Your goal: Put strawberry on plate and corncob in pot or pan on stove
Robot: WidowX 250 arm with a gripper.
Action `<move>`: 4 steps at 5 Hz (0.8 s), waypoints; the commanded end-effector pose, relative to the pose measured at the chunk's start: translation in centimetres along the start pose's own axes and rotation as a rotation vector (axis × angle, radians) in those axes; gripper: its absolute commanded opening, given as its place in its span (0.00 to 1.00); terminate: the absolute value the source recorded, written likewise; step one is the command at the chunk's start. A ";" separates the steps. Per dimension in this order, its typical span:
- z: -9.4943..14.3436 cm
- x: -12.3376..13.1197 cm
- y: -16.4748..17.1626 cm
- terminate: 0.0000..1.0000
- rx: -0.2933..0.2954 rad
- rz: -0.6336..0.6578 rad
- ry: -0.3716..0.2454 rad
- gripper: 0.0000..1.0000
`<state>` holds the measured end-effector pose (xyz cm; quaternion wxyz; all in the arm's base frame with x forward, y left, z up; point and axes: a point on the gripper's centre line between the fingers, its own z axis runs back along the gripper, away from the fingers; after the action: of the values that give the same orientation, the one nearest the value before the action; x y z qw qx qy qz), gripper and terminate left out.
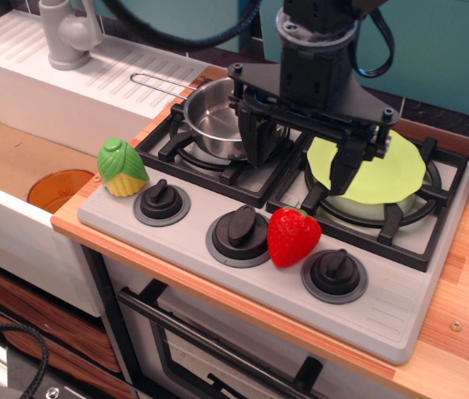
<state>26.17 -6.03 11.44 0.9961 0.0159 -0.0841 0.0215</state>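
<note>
One view only. Cam set high, in front & slightly right of the stove [284, 249], looking down at an angle. Fairly close: stove fills mid-frame, sink [18, 158] at left, counter [467, 307] edge at right.

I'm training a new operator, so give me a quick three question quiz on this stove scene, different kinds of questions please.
1. True or false: the strawberry already lies on the plate.
2. Which burner holds the pan: A the left, B the right?
3. Fill in: the corncob sits on the stove's front ____ corner.

Key: 1 false, it sits between two knobs on the stove front. 2 A. 3 left. The gripper hangs open above the burners.
</note>
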 end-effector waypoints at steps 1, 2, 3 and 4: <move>0.0 0.0 0.0 0.00 0.000 0.000 0.000 1.00; -1.7 0.2 0.1 0.00 -0.013 0.000 -0.033 1.00; -2.9 0.5 0.5 0.00 -0.025 -0.009 -0.056 1.00; -4.1 0.4 1.3 0.00 -0.029 -0.025 -0.081 1.00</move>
<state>26.68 -4.56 6.73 0.9938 0.0056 -0.1107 0.0073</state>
